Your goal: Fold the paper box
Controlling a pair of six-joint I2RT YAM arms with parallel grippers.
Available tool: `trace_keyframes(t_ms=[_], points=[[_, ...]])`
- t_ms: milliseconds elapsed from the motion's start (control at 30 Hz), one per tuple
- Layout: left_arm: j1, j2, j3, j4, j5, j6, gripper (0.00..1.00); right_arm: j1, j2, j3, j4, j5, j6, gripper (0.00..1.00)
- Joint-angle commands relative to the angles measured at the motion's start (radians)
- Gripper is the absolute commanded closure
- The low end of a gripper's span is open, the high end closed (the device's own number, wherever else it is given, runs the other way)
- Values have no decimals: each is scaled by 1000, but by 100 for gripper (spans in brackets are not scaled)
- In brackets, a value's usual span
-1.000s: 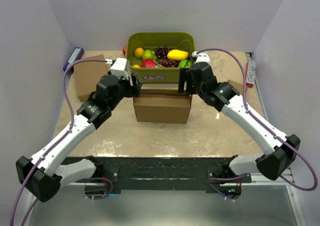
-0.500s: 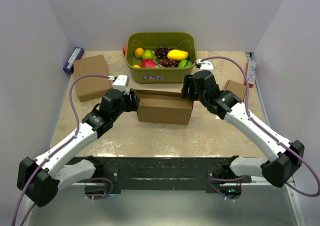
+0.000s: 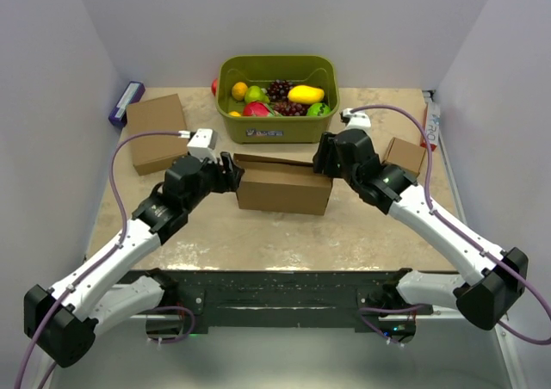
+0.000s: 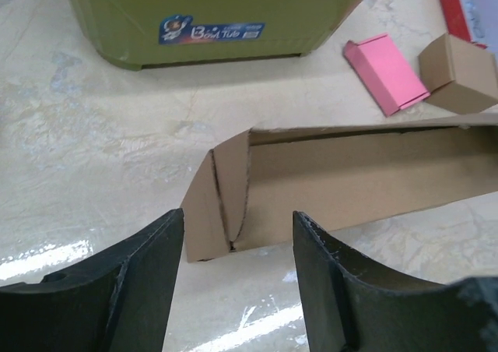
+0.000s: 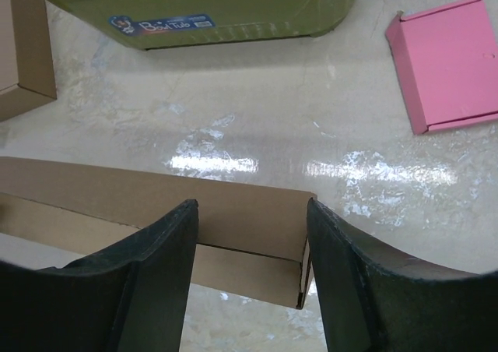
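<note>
Brown cardboard box (image 3: 284, 187) sits half-formed on the table (image 3: 258, 230) before the green tub (image 3: 275, 131). The left gripper (image 3: 231, 172) and right gripper (image 3: 322, 157) flank its ends, jaws spread. Likely next: pinch end flaps, fold inward.

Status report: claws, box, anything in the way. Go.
Left claw open, at left end of paper box. Right claw open, at its right end. Box partly folded, ungripped. Green tub close behind, not touching.

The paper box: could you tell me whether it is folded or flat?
Partly folded: the paper box has standing walls and an open interior.
</note>
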Motion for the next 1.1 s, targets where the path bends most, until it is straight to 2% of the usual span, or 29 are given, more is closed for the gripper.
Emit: trace_keyframes(t_ms=[0,133,333,633,833,1067], points=[[6,-16,121,30,33,-24,34,4,-11,-46,-66,52,5,41],[12,32,207,28,16,0,32,4,-11,-51,-61,44,5,42],[59,122,216,79,39,-9,35,5,-13,-54,-63,47,2,43],[84,181,127,182,36,-35,46,5,-11,-56,-61,44,-3,43],[84,139,41,180,58,-67,53,5,-6,-59,-57,46,-5,43],[84,95,-68,179,107,-119,57,5,1,-66,-52,44,-5,43]])
